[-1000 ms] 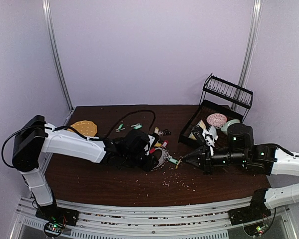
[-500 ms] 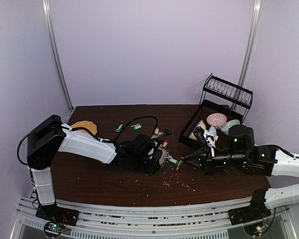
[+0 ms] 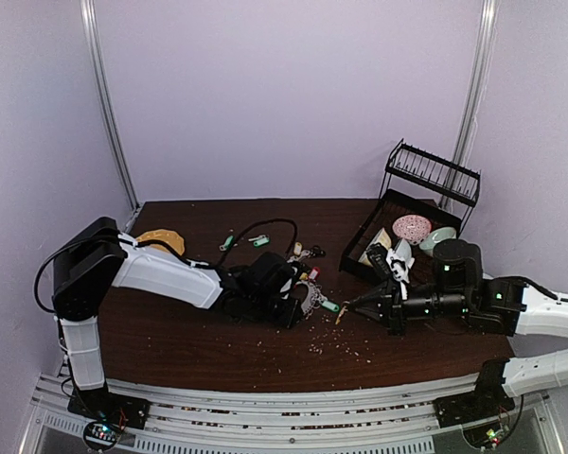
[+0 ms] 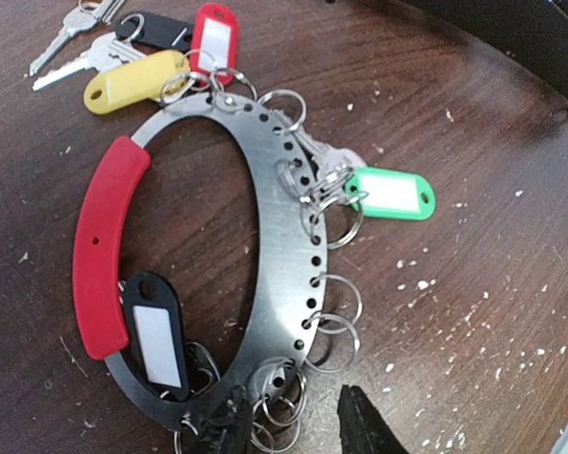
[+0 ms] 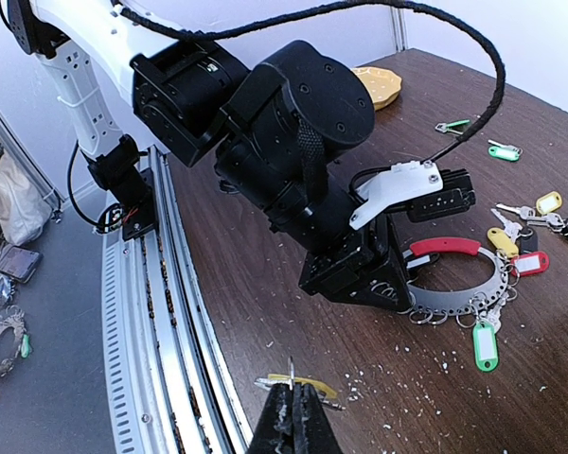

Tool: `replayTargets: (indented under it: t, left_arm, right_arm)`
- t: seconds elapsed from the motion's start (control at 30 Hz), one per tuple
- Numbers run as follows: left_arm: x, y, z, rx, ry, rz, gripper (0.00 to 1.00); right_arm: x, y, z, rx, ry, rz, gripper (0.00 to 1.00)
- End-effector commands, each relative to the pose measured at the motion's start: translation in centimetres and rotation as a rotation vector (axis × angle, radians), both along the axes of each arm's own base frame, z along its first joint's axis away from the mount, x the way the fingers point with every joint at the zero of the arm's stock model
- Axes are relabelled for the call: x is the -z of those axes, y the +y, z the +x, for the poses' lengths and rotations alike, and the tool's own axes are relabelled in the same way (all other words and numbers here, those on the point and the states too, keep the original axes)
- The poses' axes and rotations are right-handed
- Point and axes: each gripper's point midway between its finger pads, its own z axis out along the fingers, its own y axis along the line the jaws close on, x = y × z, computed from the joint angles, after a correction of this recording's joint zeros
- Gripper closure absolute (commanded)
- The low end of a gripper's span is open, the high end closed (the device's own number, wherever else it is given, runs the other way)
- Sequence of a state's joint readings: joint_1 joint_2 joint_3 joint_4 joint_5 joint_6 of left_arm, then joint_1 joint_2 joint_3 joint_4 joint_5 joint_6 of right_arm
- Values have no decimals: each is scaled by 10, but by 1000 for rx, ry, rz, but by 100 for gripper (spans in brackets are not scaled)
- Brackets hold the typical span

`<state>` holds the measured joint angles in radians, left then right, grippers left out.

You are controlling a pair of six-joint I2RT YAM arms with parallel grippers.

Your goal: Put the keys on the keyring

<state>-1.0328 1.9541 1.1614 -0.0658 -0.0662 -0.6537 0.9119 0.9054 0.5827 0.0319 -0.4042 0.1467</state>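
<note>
The keyring, a red arc joined to a silver perforated band with small split rings, lies flat on the table. Tagged keys hang from it: green, yellow, red and black. My left gripper stands open at the band's near end. Several split rings lie between its fingertips, and the left one rests against the band. My right gripper is shut on the small ring of a yellow-tagged key, held just above the table to the right of the keyring.
A black dish rack tray with bowls stands at the back right. A yellow round object lies at the back left. Loose green-tagged keys lie behind the left arm, whose own black cable arches above it. White crumbs dot the table.
The left arm swung its shoulder and elbow inward and its gripper settled slightly right, at the keyring's near end. The right gripper with its key has barely moved.
</note>
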Motion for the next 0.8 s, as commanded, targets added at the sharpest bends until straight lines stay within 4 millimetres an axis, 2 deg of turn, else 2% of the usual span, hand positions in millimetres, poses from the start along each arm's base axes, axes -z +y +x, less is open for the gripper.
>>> replayTargets:
  t: [0.0,0.13,0.33,0.47,0.63,0.77]
  left_arm:
    - [8,-2,4,-10,17,7,67]
    - [11,-2,4,-10,19,13,68]
    - [6,-5,2,14,10,0,80]
    - [1,-11,-5,49,-2,-6,83]
    - [3,-13,-11,73,4,-4,100]
    - [-4,-15,-13,104,-17,-4,100]
  right_arm:
    - [-3,-2,1,12,-1,18,100]
    - [-3,-3,1,16,-2,18,100]
    - [-2,-2,2,15,-1,16,100]
    - [-2,-2,2,14,-2,16,100]
    - [-2,-2,2,16,-3,14,100]
    - [-3,-3,2,18,-4,13,100]
